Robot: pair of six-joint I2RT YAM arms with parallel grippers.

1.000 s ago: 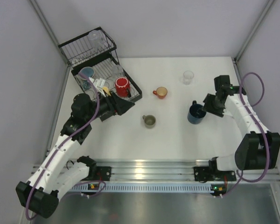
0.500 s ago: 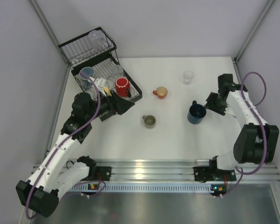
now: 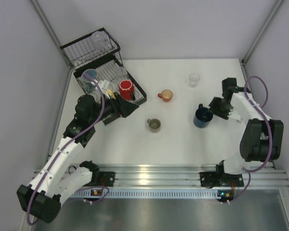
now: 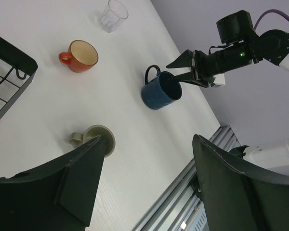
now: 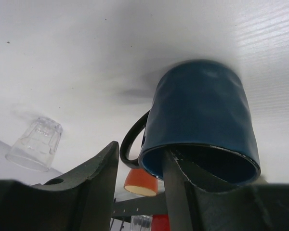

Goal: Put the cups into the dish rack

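Our right hand (image 3: 212,111) straddled the blue mug's (image 3: 201,118) rim, 1 finger inside; we couldn't tell if it gripped. Left hand (image 3: 133,109) hung spread wide, empty, by the rack (image 3: 83,52).

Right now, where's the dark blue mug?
In the top view the dark blue mug stands on the right side of the table, below the clear tumbler, right of the olive mug, the right gripper straddling its rim.
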